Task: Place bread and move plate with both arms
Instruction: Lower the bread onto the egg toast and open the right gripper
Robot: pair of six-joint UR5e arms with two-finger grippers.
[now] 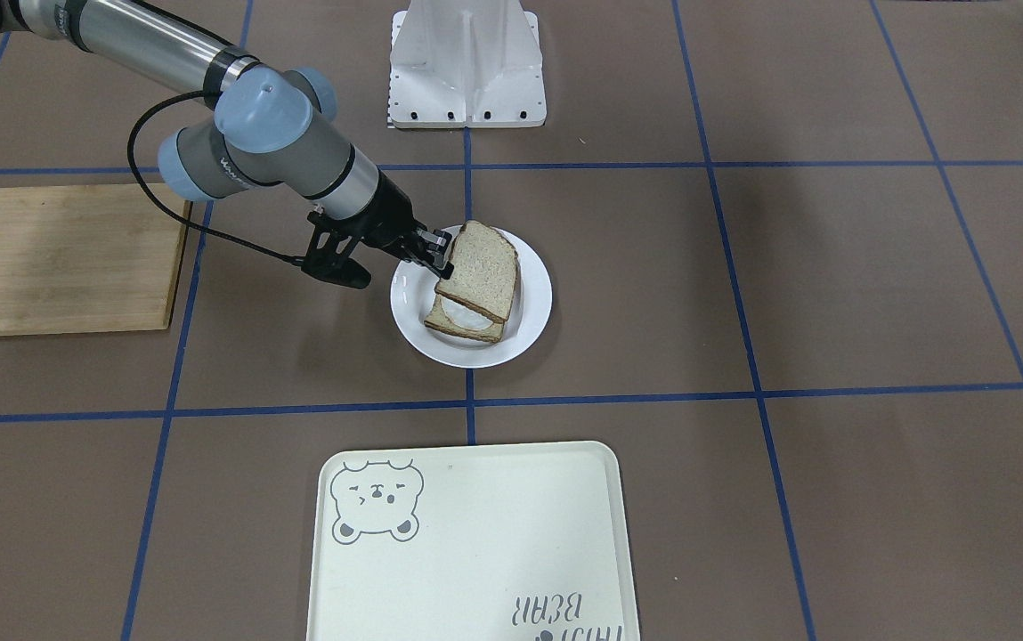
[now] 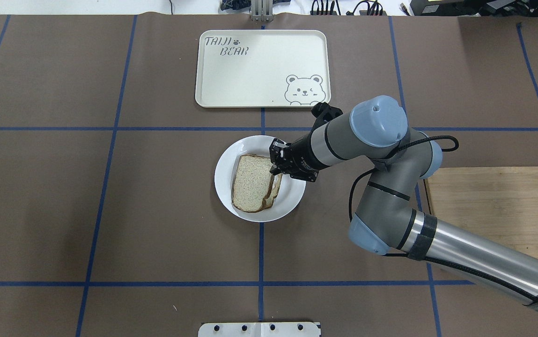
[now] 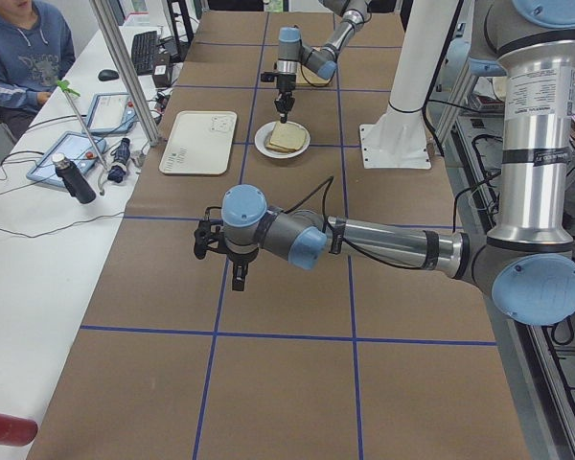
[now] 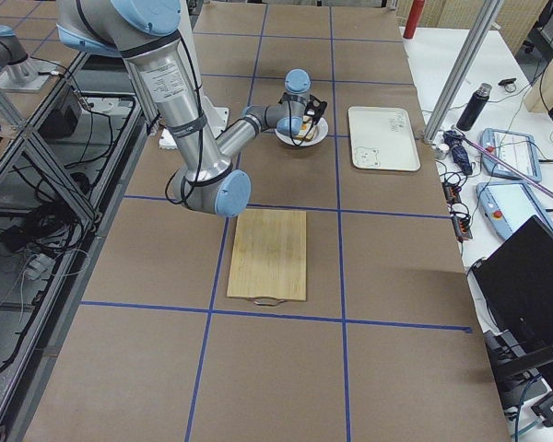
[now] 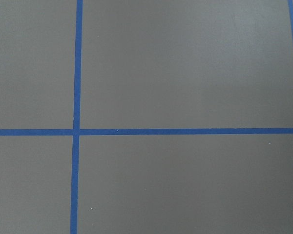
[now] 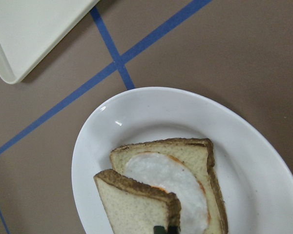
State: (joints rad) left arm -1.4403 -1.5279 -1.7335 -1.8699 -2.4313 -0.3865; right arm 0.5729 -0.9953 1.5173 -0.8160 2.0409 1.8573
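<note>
One of the two jobs is nearing its end, judging from how things are lying. The right gripper [image 1: 440, 255] is pinching the bread [image 1: 480, 267] by one crust edge and holding it tilted over the plate [image 1: 538, 298], directly above the egg-topped slice [image 1: 466, 325] that is lying in the plate's middle. The bread's lower edge appears to be touching that slice while the pinched edge is sitting higher. So the bread is not yet lying flat and the gripper is not yet letting go. What is remaining for this job, I judge, is lowering, releasing and pulling clear of the plate.

The second job, moving the plate with both arms, is not yet beginning. The left gripper [image 3: 238, 276] is hanging over the table [image 5: 185, 73] well apart from the plate, on the robot's left. Whether its fingers are spread or pressed together I cannot tell. The tray [image 1: 475, 543] is waiting near the plate, on the side away from the robot, and is looking like the likely destination.
</note>
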